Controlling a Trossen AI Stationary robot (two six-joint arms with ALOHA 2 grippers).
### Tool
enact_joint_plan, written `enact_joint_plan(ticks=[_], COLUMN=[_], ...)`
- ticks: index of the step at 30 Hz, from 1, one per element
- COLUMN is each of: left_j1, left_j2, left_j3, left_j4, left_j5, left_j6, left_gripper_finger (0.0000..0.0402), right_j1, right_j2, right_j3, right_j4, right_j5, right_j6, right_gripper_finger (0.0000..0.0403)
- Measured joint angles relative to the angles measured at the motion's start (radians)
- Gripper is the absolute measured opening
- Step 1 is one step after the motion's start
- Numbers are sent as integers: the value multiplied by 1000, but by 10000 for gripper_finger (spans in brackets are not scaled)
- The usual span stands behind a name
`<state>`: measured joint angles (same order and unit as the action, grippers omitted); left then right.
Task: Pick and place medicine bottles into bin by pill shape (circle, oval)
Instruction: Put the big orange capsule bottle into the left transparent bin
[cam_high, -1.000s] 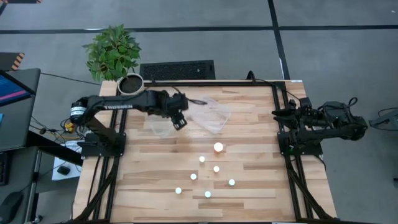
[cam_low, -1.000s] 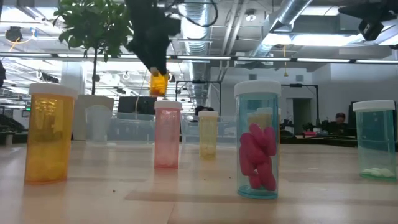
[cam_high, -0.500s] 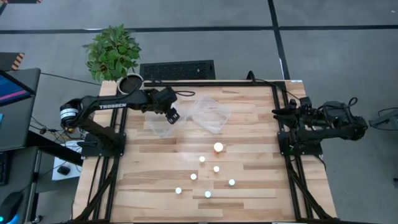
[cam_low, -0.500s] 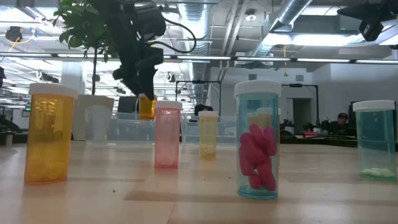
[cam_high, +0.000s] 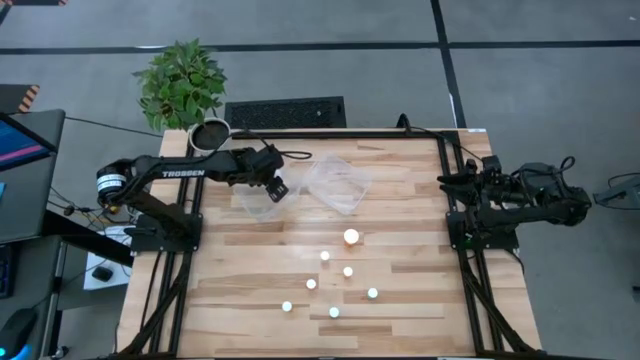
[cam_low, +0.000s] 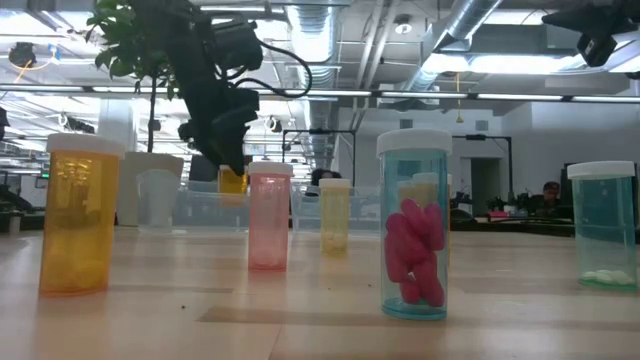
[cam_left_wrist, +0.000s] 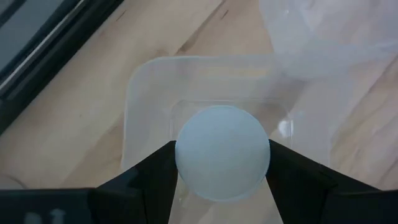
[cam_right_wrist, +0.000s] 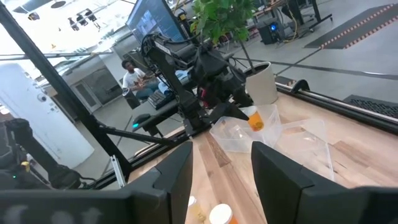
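The medicine bottles (cam_high: 332, 280) mostly stand loose on the wooden table (cam_high: 400, 310), seven white caps in a cluster toward the front middle; one more, an orange bottle (cam_low: 232, 181), hangs clamped between the fingers of the left gripper (cam_high: 279, 190) just above a bin.

Two clear plastic bins lie at the back of the table. The left bin (cam_high: 256, 203) sits flat, and the left wrist view looks straight down into it: the held bottle's white cap (cam_left_wrist: 222, 161) fills the middle, with the tray's bare bottom around it. The right bin (cam_high: 340, 185) overlaps or leans beside the first and looks tilted; what it holds cannot be made out.

In the low view the standing bottles show their fill. The teal bottle (cam_low: 413, 225) at centre holds pink oval pills. A second teal bottle (cam_low: 605, 226), cut by the picture's edge, has a few pale pills at its bottom. The large amber bottle (cam_low: 80, 214), the pink bottle (cam_low: 269, 216) and the small yellow bottle (cam_low: 334, 214) are too cloudy to read for pill shape.

The right gripper (cam_right_wrist: 221, 171) waits over the table's right side, fingers apart and holding nothing.

A potted plant (cam_high: 182, 85) stands on the table's back left corner.
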<state>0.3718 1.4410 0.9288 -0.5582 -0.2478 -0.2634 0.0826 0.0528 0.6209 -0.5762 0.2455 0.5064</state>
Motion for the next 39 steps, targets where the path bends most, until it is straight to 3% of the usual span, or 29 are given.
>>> enact_joint_plan(ticks=[31, 39], left_j1=[33, 36], left_j2=[67, 67], left_j3=[-50, -50], left_j4=[106, 136], left_j5=[-22, -13], left_j6=[41, 38], left_gripper_finger=[210, 244], right_j1=[0, 0], right_j2=[0, 0], right_j3=[1, 1], right_j4=[0, 0], right_j5=[16, 17], right_j6=[0, 0], right_gripper_finger=[171, 169])
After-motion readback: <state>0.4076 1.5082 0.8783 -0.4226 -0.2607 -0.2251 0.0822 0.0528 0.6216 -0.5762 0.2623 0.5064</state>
